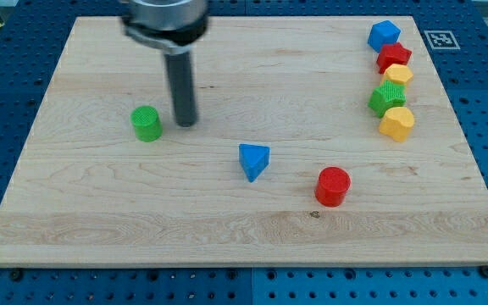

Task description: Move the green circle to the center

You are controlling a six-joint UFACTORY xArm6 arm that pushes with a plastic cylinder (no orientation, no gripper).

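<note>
Green circle (146, 124) sits on the table (91, 212), just to the view's left of my tip (185, 124), close but not touching. No claw on this rig, so no wide/narrow state to give: just the dark rod. Blue triangle (253, 160) lies below-right of the tip, red circle (333, 185) further right. Far right: a touching column of blue (384, 35), red (393, 57), yellow (398, 74), green (387, 98), yellow (397, 123) blocks.

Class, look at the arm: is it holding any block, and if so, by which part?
Nothing is held. My tip stands on the board, just right of the green circle, not touching it.
</note>
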